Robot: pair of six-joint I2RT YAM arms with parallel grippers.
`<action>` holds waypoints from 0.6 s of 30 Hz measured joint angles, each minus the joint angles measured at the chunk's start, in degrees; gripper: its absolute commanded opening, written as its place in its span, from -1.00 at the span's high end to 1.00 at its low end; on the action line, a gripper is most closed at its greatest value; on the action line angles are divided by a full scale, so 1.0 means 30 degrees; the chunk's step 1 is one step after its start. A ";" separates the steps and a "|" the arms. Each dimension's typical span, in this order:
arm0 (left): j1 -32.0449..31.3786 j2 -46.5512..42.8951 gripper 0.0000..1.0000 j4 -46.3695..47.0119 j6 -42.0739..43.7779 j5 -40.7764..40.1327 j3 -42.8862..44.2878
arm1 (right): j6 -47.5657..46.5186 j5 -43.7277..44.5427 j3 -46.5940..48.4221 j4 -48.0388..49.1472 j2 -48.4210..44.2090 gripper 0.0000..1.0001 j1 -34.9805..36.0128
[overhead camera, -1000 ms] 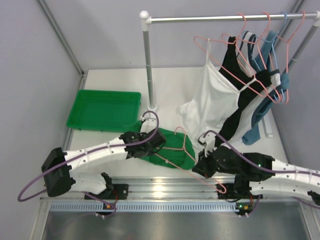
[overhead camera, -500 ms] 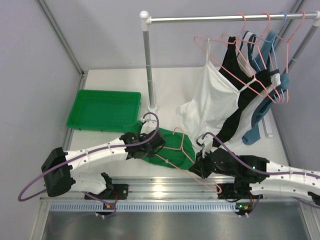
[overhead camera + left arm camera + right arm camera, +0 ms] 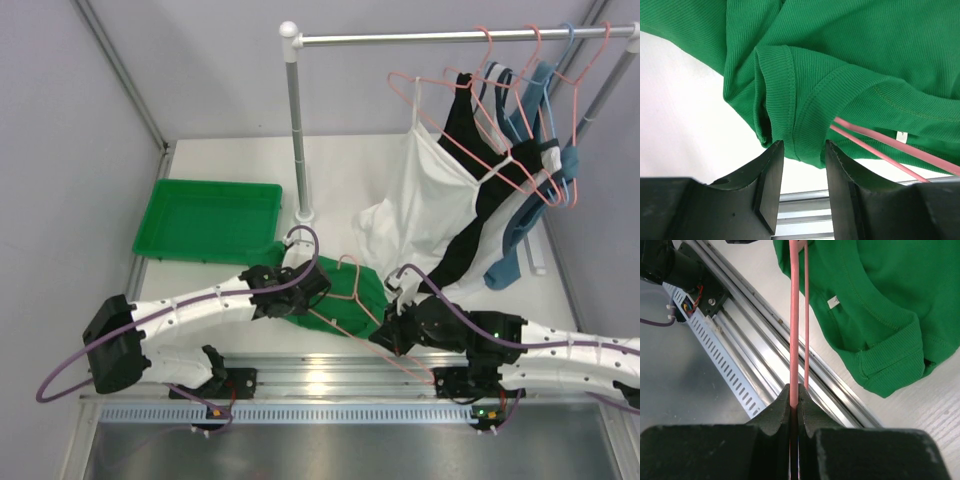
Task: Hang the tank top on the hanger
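Observation:
The green tank top [image 3: 340, 285] lies bunched on the table near the front edge. My left gripper [image 3: 305, 290] is part open around a folded strap edge of it; in the left wrist view the fold fills the gap between the fingertips [image 3: 804, 150] under the fabric [image 3: 850, 50]. My right gripper [image 3: 388, 335] is shut on the wire of the salmon-pink hanger [image 3: 352, 300], which lies tilted over the tank top, hook [image 3: 346, 263] pointing away. In the right wrist view the wire [image 3: 793, 315] runs straight out of the closed gripper [image 3: 794, 389], left of the tank top [image 3: 880, 305]. The hanger wire [image 3: 875, 150] passes under the fabric.
A green tray [image 3: 208, 220] sits at the left. The rack pole [image 3: 297, 130] stands behind the tank top, its bar [image 3: 450, 37] carrying pink and blue hangers with a white top [image 3: 425, 200], a black top [image 3: 480, 190] and a blue garment [image 3: 520, 235]. An aluminium rail [image 3: 330, 375] runs along the front edge.
My right gripper has moved left with the hanger, bringing it further over the tank top. My left gripper has stayed in place with the fabric.

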 measured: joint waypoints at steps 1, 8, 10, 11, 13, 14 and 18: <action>0.0000 0.0000 0.11 0.0022 0.0000 -0.0015 -0.0036 | 0.0000 -0.0007 0.0000 0.0102 0.0044 1.00 0.0000; 0.0000 0.0000 0.20 0.0379 0.0051 -0.0299 -0.0466 | 0.0007 -0.0066 0.0000 0.0860 0.0386 1.00 0.0007; 0.0000 0.0000 0.37 0.0546 0.0051 -0.0437 -0.0597 | 0.0015 -0.0066 0.0000 0.0947 0.0408 1.00 0.0007; 0.0000 0.0000 0.47 0.0648 0.0058 -0.0561 -0.0663 | 0.0022 -0.0066 0.0000 0.0991 0.0423 1.00 0.0007; 0.0000 0.0000 0.82 0.0787 0.0015 -0.0787 -0.0714 | 0.0015 -0.0073 0.0000 0.1115 0.0423 1.00 0.0007; 0.0000 0.0000 0.91 0.0838 0.0051 -0.0896 -0.0721 | 0.0022 -0.0073 0.0000 0.1173 0.0423 1.00 0.0007; 0.0000 -0.0321 1.00 0.0831 0.0204 -0.1144 -0.0714 | 0.0007 -0.0102 0.0000 0.1319 0.0481 1.00 0.0007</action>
